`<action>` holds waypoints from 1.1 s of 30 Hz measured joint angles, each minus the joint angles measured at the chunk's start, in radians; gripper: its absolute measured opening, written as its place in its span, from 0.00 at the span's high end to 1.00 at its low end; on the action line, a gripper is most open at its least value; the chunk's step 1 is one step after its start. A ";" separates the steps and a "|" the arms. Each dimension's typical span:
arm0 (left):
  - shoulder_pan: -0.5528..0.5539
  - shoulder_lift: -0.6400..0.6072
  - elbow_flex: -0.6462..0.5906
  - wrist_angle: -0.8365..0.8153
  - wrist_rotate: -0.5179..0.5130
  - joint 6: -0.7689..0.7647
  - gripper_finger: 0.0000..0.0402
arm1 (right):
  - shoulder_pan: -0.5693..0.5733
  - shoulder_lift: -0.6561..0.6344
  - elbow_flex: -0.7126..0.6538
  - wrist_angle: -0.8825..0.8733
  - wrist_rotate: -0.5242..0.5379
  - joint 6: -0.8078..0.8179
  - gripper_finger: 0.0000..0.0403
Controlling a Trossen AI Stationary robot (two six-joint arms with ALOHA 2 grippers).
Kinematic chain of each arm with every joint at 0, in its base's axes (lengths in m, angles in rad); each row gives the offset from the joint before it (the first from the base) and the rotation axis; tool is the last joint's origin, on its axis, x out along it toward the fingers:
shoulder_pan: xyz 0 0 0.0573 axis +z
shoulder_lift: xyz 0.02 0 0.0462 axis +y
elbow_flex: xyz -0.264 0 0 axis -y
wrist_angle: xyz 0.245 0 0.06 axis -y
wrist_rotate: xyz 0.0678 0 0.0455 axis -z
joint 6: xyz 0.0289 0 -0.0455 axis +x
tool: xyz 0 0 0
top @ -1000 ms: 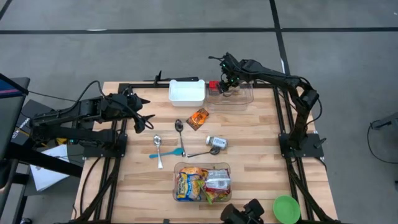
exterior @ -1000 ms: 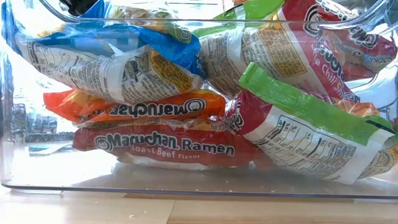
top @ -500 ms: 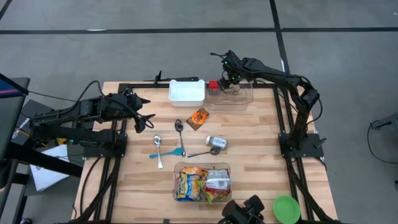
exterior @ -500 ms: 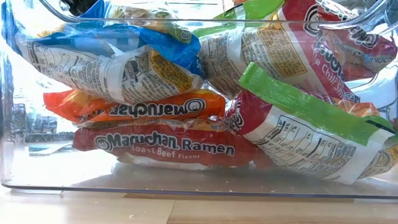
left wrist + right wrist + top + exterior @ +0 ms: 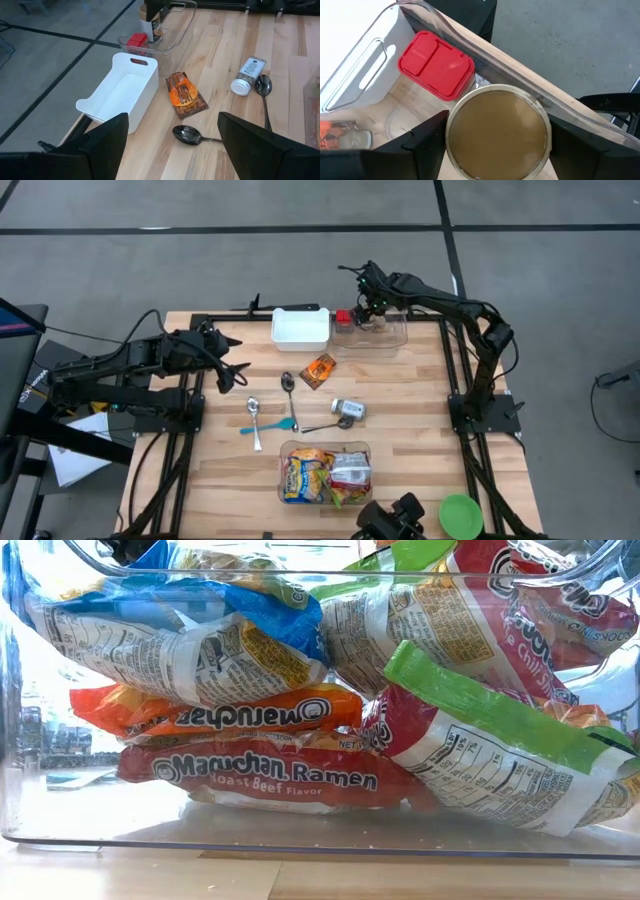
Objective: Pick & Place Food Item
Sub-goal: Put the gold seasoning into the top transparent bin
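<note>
The right arm is reaching far across the surface, its hand (image 5: 371, 308) holding something between its fingers. The left arm is waiting at the side, its hand (image 5: 236, 370) spreading its fingers (image 5: 107, 137).

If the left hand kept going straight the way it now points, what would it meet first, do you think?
Probably the orange packet lying flat on the table, with a spoon just short of that line; the left hand is open and empty. Depth is hard to judge.

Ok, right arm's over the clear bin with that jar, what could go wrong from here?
The right gripper holds the brown-lidded jar close beside the red-capped jar already in the clear bin. Lowering could knock it over. The jar also sits near the bin's wall, so it might catch on the rim.
</note>
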 joint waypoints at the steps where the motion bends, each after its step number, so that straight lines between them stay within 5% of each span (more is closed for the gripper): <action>1: 0.000 0.000 0.000 0.003 0.000 0.000 0.25 | 0.002 0.008 0.001 0.004 0.000 0.001 0.30; 33: 0.000 0.000 0.000 0.003 0.000 -0.013 0.25 | 0.000 0.044 0.000 0.032 -0.018 0.004 0.24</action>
